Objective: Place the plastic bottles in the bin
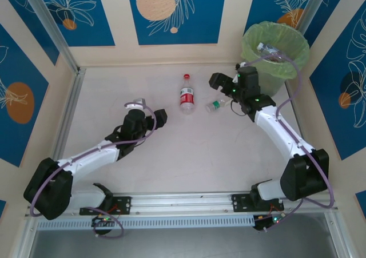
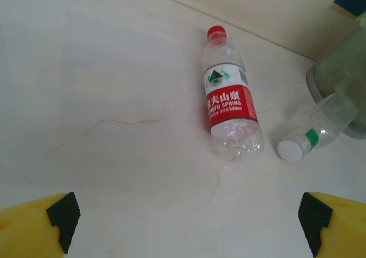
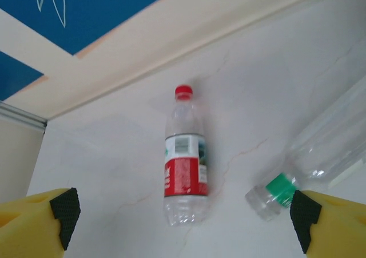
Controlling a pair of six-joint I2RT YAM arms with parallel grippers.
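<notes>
Right gripper (image 1: 226,92), jaws wide and empty, well above the small clear green-banded plastic bottle (image 1: 215,105) left of the round green-lined bin (image 1: 289,63): straddle its middle squarely. Left gripper (image 1: 150,111) empty, spread too.

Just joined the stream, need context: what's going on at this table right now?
Two arms are clearing plastic bottles into the bin at the far right corner. Two bottles lie on the table: a red-labelled bottle and a smaller green-banded bottle beside it, nearer the bin. The right gripper is open and empty, with its fingers well above the green-banded bottle. The left gripper is open and empty, further back, facing both bottles.
</notes>
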